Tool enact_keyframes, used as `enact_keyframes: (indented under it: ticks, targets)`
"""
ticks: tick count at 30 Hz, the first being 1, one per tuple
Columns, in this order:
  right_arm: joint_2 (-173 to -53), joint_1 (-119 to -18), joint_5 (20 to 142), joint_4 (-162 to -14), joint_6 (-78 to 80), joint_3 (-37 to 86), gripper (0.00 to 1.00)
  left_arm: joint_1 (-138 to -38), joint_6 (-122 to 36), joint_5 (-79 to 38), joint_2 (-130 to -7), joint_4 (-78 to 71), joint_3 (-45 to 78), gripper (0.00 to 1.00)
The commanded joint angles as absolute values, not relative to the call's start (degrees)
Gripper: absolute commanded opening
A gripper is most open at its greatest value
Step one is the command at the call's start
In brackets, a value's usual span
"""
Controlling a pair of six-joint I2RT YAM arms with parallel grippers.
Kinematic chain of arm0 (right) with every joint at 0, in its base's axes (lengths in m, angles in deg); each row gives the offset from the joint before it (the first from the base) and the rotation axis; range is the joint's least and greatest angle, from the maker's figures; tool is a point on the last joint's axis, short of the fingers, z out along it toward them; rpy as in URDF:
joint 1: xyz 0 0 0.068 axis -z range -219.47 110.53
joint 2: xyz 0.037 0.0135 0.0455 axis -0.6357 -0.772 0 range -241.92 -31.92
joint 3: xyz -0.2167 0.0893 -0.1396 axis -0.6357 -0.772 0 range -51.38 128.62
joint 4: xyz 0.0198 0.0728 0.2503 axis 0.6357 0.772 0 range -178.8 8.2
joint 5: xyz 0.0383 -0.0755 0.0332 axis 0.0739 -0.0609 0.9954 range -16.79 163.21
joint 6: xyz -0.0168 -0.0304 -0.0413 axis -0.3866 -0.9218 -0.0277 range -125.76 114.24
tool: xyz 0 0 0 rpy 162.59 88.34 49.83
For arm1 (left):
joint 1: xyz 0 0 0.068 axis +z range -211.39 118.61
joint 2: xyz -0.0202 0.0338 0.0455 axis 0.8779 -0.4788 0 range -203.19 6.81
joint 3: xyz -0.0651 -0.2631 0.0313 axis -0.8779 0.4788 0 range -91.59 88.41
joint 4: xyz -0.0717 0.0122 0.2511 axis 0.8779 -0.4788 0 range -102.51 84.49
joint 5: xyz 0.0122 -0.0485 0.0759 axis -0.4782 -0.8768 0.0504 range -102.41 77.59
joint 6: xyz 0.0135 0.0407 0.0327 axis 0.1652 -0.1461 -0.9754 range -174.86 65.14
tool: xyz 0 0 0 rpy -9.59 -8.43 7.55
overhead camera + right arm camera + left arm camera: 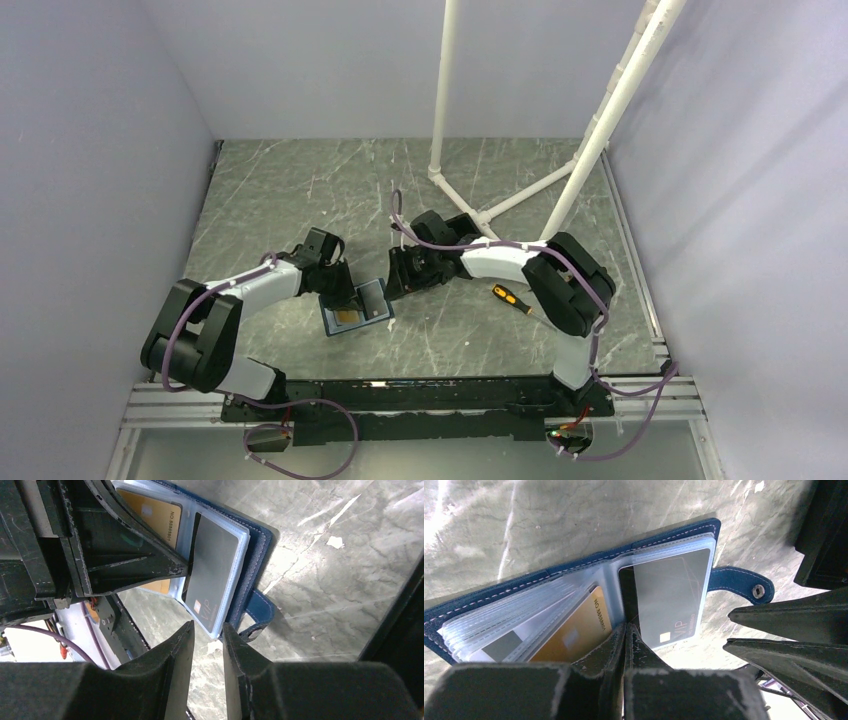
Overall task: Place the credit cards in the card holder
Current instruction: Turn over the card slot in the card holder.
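Lying open on the surface (290, 190) between the arms, the holder (574, 567) shows both cards in its clear sleeves. The gold card (574, 637) is in the left page and the grey card (671, 597) in the right, though the grey one sits slightly askew and may not be fully seated. The left end effector (625, 628) has its fingers pressed together at the spine, against the grey card's inner edge, probably to nudge it deeper. Whether they nip the card or only the sleeve, I cannot tell. The right end effector (207, 640) hovers just off the holder's corner beside the tab (744, 582), fingers a little apart and empty, likely placed to steady the page against that push.
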State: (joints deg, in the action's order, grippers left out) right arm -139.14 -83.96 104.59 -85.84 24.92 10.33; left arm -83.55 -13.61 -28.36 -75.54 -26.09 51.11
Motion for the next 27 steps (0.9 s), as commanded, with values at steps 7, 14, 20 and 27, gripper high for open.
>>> enact_keyframes:
  ticks: [7, 14, 20, 27]
  targets:
    - [-140.5, -84.8, 107.4, -88.6, 26.1, 11.3, 0.3, -83.7, -13.9, -26.7, -75.9, -25.7, 53.7, 0.06]
    - [-142.4, -85.3, 107.7, -88.6, 26.1, 12.2, 0.3, -83.7, -13.8, -27.2, -75.6, -25.2, 54.1, 0.06]
    - [-142.9, -85.7, 107.8, -89.9, 26.2, 12.5, 0.3, -83.7, -13.6, -27.7, -75.4, -24.5, 54.4, 0.06]
    - [-141.3, -86.3, 106.1, -87.7, 25.3, 13.1, 0.27, -83.7, -13.5, -27.9, -75.5, -24.1, 54.9, 0.06]
